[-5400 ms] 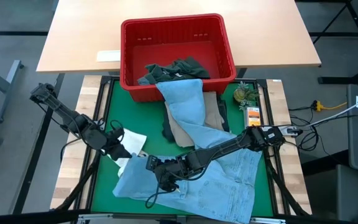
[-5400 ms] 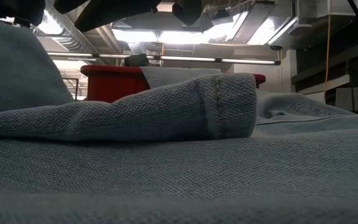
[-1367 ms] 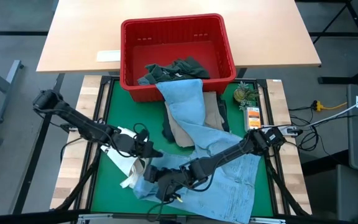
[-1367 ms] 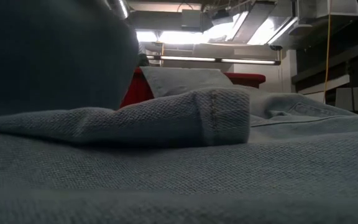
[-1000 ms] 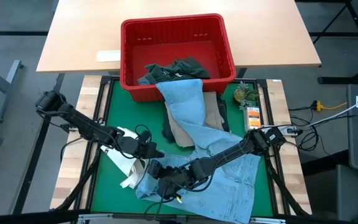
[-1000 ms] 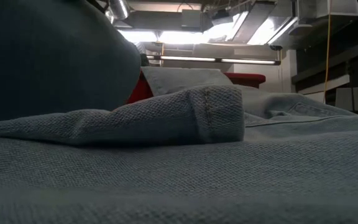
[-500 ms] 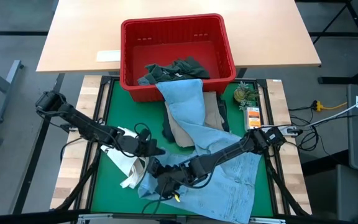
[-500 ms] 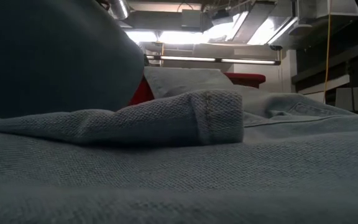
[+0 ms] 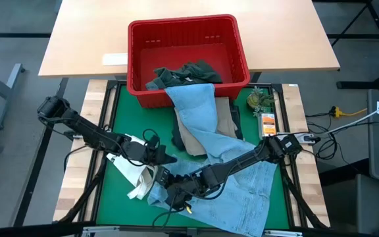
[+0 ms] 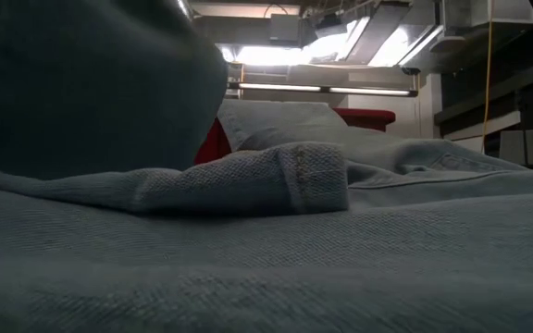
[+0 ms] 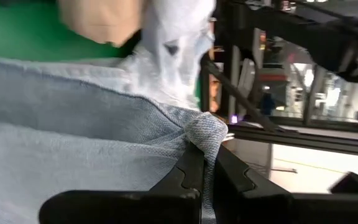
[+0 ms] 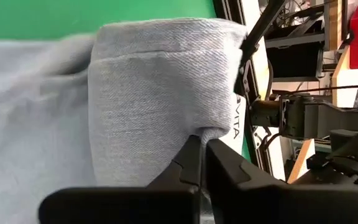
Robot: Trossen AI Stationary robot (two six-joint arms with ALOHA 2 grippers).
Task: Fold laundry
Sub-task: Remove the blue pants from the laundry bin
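Note:
Light blue jeans (image 9: 242, 191) lie spread over the near part of the green mat (image 9: 120, 115), and their cuff (image 10: 313, 176) fills the low view. One leg runs up into the red basket (image 9: 183, 23). A beige piece (image 9: 193, 139) lies under that leg, and a dark green-grey garment (image 9: 189, 71) rests in the basket. My left gripper (image 9: 165, 158) is shut on the jeans near the mat's middle. My right gripper (image 9: 168, 189), just nearer the front edge, is shut on them too. My left gripper pinches a bunched corner of the light blue denim (image 11: 207, 132) between its two fingers. The cloth peaks up just beyond the fingertips (image 11: 191, 165) and falls away slack to one side. My right gripper pinches the rounded fold of the jeans leg (image 12: 197, 134) between its two fingers, with more than one layer in the fold. The hemmed end of the leg (image 12: 166, 37) stands up beyond the fingertips (image 12: 191, 155).
A white tote bag (image 9: 137, 172) with lettering lies crumpled on the mat's left under my left arm. A small plant (image 9: 260, 100) and an orange packet (image 9: 268, 122) sit at the mat's right edge. A wooden table (image 9: 84, 39) stands behind the basket.
In the low view the jeans cuff has crept toward the left and sagged lower, and the raised dark mass of cloth on the left has spread farther across. My left arm has reached farther right over the mat, and my right arm has shifted a little.

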